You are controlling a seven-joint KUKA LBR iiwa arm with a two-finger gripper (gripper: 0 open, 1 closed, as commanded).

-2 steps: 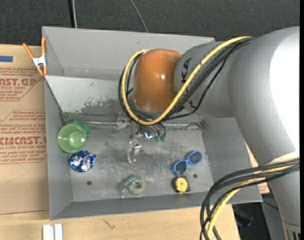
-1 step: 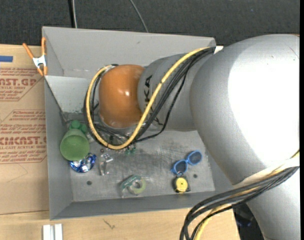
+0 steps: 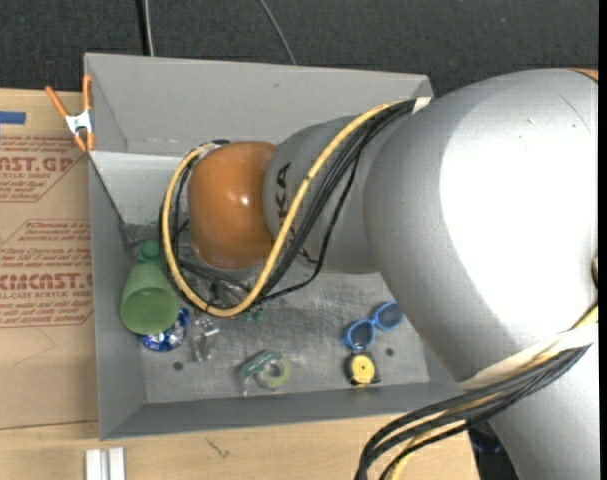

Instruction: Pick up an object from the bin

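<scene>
Black backdrop [image 3: 403,18] across top; tan work surface [image 3: 283,455] along bottom; even, soft light.

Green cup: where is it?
Camera view: the green cup lies at the bin's left side, beside the arm's orange cover, a small blue thing just below it.
</scene>
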